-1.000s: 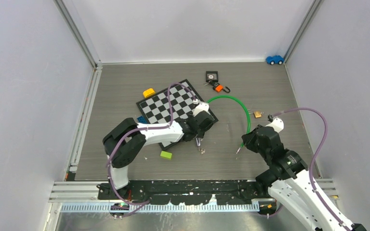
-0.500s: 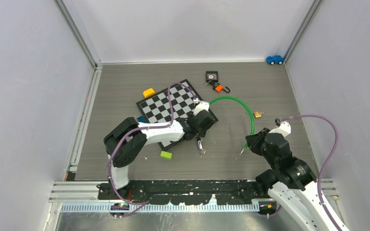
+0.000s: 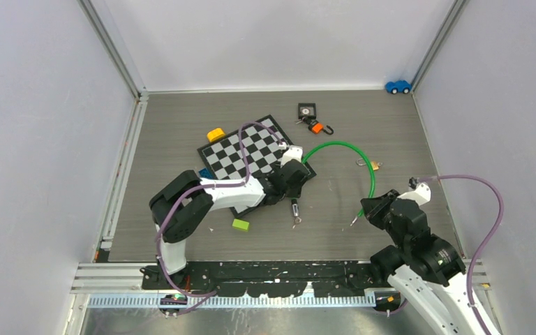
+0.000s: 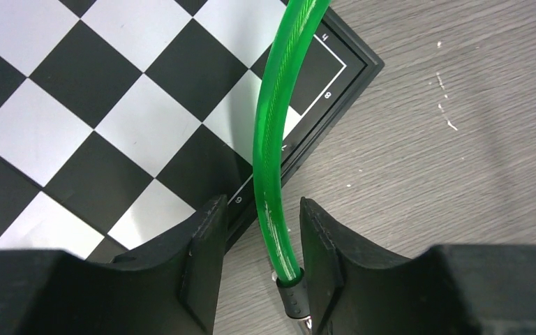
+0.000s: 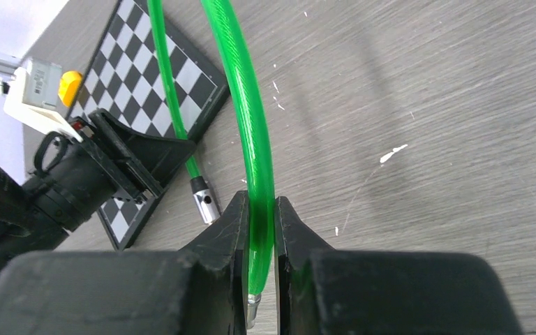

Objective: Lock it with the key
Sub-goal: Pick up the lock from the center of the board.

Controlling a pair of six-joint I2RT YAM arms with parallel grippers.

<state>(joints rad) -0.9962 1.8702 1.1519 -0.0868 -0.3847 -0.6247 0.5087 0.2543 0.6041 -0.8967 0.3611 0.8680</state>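
Note:
A green cable lock arcs from the chessboard's corner to the right. My left gripper is open, its jaws loosely straddling the cable just above the black ferrule and silver end; in the left wrist view the gripper shows a gap on the left side. My right gripper is shut on the cable's other end, whose metal tip pokes out below the right gripper. A small brass padlock with keys lies beside the cable.
The chessboard lies left of centre, with a yellow block, a blue block and a green block around it. An orange carabiner and a black square item lie at the back. A blue toy car sits in the far right corner.
My right gripper has pulled its cable end slightly up and to the right, shifting the loop a little rightward. My left gripper and its cable end have shifted slightly right.

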